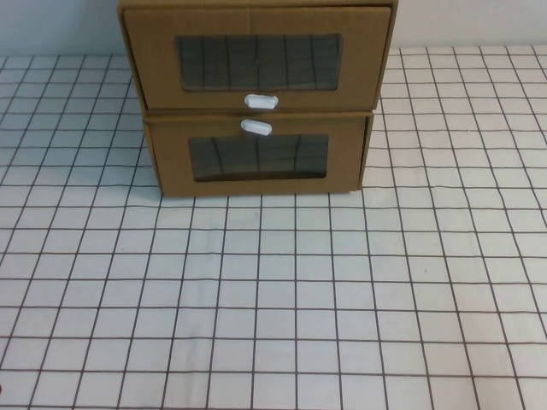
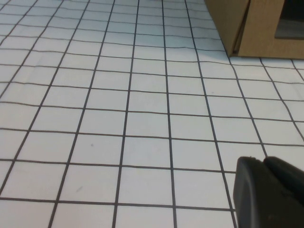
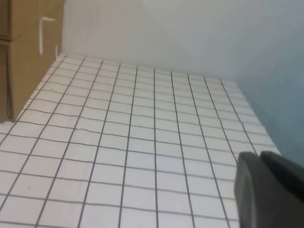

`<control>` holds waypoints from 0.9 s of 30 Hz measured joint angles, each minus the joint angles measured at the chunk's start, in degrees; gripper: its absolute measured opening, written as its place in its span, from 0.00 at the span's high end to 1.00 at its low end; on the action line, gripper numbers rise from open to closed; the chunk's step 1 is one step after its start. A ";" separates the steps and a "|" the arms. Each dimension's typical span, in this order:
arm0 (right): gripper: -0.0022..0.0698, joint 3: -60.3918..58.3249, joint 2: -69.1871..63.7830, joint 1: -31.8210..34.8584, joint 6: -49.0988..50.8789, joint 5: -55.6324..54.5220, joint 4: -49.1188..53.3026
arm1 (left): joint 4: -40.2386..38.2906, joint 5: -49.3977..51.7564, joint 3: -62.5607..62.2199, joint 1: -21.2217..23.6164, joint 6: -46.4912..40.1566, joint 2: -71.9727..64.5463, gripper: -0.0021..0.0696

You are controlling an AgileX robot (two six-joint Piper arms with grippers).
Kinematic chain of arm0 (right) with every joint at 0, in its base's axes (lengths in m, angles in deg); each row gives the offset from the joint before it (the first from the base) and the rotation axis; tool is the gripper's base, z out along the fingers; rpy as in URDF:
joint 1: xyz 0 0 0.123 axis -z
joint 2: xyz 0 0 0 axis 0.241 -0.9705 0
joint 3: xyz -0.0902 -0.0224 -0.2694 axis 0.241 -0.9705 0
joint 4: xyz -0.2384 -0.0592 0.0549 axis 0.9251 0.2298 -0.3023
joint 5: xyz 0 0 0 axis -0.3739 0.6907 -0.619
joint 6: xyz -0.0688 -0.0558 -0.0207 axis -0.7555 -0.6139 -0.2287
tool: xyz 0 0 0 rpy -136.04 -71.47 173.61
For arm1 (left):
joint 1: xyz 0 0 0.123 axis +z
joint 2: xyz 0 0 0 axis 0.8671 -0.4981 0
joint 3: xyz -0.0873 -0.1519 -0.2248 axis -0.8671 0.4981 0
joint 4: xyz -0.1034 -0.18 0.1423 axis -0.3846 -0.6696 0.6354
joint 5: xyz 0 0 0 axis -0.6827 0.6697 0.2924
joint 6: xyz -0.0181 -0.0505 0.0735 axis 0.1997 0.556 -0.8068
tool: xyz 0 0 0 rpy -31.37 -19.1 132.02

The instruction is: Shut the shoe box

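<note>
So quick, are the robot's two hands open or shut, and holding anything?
Left gripper: low over the gridded white table, cannot be told.
Right gripper: low over the table, cannot be told.

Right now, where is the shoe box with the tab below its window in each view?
High view: shoe box top centre, stacked on the lower box.
Left wrist view: absent; only the lower box, beyond the left gripper.
Right wrist view: stacked on the lower box, beyond the right gripper.
Landmark: lower box.
</note>
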 joint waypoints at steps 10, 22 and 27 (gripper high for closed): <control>0.99 -10.60 0.99 6.94 2.77 -10.70 -14.12 | 0.00 0.00 0.00 0.00 0.00 0.00 0.98; 0.99 -16.19 0.99 9.98 -1.84 -5.89 -25.04 | 0.00 0.00 0.00 0.00 0.00 0.00 0.98; 0.99 -16.19 0.99 10.09 -6.80 -5.09 -25.70 | 0.00 0.00 0.00 0.00 0.00 0.00 0.98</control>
